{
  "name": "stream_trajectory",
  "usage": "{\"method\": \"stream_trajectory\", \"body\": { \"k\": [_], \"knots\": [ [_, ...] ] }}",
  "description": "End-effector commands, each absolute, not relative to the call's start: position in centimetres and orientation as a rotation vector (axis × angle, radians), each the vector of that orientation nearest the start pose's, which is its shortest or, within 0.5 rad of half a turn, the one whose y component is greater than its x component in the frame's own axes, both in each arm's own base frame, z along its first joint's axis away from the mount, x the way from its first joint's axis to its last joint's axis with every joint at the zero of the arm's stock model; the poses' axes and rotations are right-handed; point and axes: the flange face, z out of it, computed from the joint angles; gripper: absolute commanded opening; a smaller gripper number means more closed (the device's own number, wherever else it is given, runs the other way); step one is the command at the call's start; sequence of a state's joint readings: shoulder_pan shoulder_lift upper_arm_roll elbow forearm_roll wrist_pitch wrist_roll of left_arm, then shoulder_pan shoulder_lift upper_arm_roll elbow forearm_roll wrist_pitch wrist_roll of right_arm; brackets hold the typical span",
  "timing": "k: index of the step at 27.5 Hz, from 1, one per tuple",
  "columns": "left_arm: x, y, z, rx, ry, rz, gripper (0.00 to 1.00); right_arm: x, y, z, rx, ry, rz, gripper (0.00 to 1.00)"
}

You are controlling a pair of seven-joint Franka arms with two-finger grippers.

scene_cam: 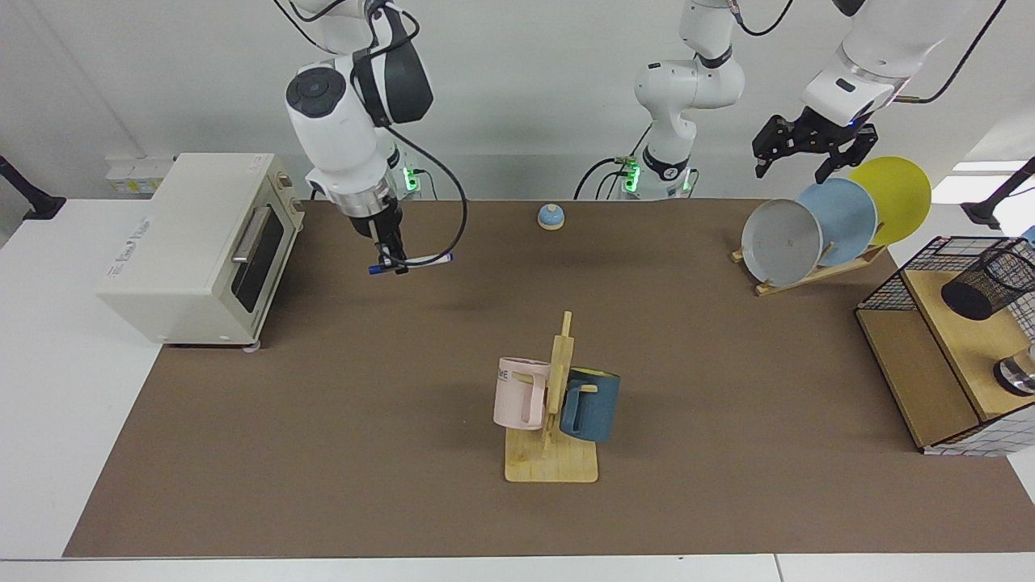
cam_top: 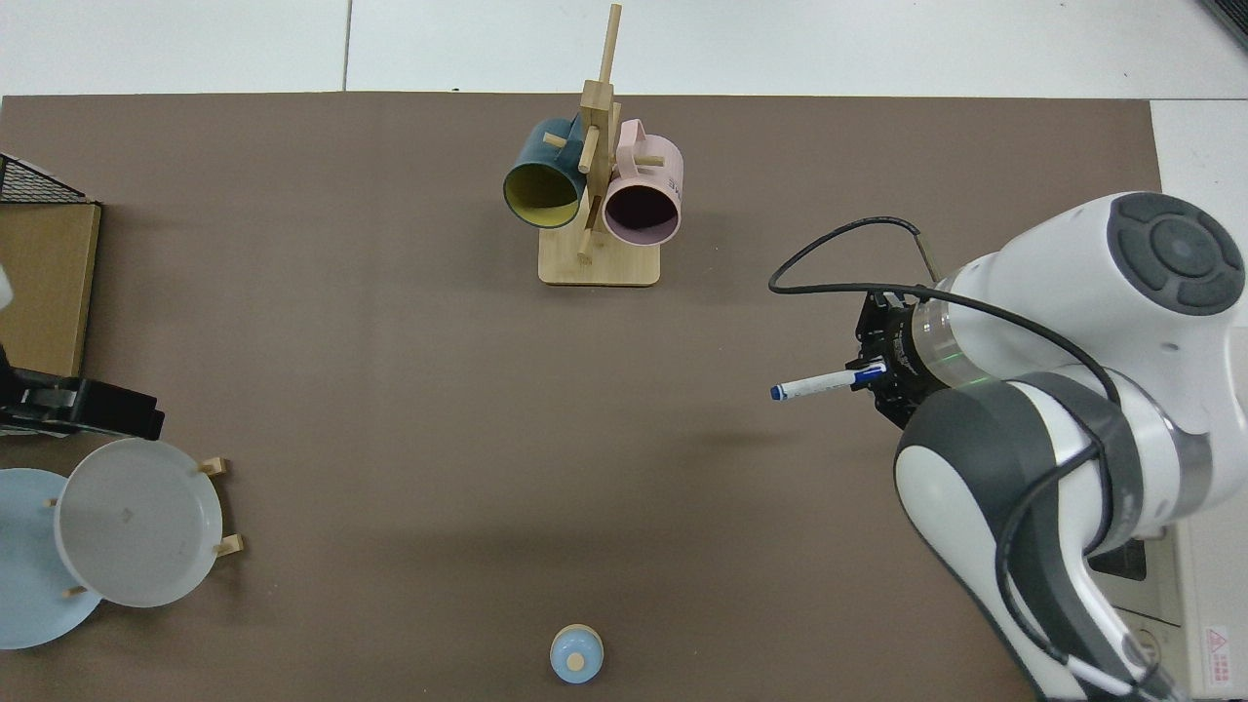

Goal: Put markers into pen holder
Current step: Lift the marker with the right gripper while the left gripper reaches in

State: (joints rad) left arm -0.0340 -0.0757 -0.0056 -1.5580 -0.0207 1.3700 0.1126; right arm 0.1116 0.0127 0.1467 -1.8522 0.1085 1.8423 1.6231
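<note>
A slim white marker [scene_cam: 428, 259] with blue ends hangs level in the air above the brown mat, between the toaster oven and the bell. My right gripper [scene_cam: 394, 260] points down and is shut on it near its capped end. From above, the marker [cam_top: 817, 383] sticks out sideways from the right gripper [cam_top: 875, 373]. The pen holder [scene_cam: 985, 285], a black mesh cup, sits tilted on the upper wooden shelf of the wire basket frame at the far side. My left gripper [scene_cam: 794, 170] hovers open above the plate rack, holding nothing.
A wooden mug tree [scene_cam: 553, 420] with a pink and a blue mug stands mid-mat. A toaster oven [scene_cam: 198, 246] sits beside the right arm. A plate rack [scene_cam: 817, 230] holds three plates. A small blue bell [scene_cam: 551, 216] rests at the back. The wire basket frame [scene_cam: 930, 356] has wooden shelves.
</note>
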Motion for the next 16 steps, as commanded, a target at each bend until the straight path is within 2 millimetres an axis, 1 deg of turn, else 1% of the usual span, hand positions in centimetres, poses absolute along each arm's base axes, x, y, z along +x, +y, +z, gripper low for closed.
{"method": "stream_trajectory", "body": {
  "k": [1,3,5,7,10,12,13,14,16],
  "knots": [
    [50.6,-2.5,65.8,-3.174,0.26,0.117,1.0,52.8,17.9,54.5,-2.277,2.012,0.24,0.0],
    [50.6,-2.5,65.8,-3.174,0.267,0.114,1.0,51.9,19.7,55.2,-2.252,2.013,0.273,0.0],
    [50.6,-2.5,65.8,-3.172,0.274,0.114,1.0,50.5,22.3,56.2,-2.251,2.004,0.27,0.0],
    [50.7,-2.5,65.8,-3.169,0.297,0.099,1.0,49.7,24.0,56.4,-2.233,2.031,0.275,0.0],
    [50.9,-2.6,65.7,-3.16,0.361,0.081,0.99,47.9,27.1,56.6,-2.26,2.025,0.26,0.0],
    [50.8,-2.9,65.8,-3.152,0.424,0.078,0.99,47.2,28.6,57.8,-2.237,2.012,0.267,0.0],
    [50.8,-3.4,65.8,-3.148,0.463,0.075,0.99,47.1,29.0,58.8,-2.201,2.011,0.26,0.0],
    [50.7,-4.2,65.9,-3.142,0.509,0.073,0.99,47.1,29.4,59.2,-2.168,2.03,0.256,0.0],
    [50.7,-5.2,65.8,-3.119,0.662,0.063,0.96,46.8,30.4,59.6,-2.113,2.059,0.255,0.0]
  ]
}}
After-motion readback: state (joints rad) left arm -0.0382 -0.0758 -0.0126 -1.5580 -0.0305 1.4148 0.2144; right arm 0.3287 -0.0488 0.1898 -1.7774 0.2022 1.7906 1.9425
